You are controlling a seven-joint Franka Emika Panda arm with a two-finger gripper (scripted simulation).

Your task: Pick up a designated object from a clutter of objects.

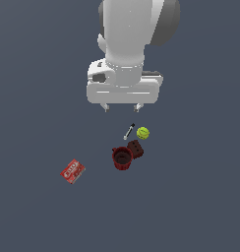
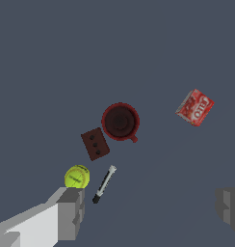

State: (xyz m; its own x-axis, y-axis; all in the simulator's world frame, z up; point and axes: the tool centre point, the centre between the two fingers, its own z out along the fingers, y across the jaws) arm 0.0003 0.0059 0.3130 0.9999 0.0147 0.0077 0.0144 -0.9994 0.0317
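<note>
Exterior view: the gripper [image 1: 122,107] hangs high with its jaws spread and nothing between them, so the pickup has not begun. The red box [image 1: 73,171] lies flat, well apart to the left of the mug [image 1: 122,158], brown block [image 1: 135,148], ball [image 1: 143,133] and marker [image 1: 129,131]. Reaching, descending, gripping and lifting all remain.

White lettering on the flat red box [image 2: 195,107] reads "JELL-O"

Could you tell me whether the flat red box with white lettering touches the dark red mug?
No, the flat red box lies apart from the dark red mug, with bare floor between them.
</note>
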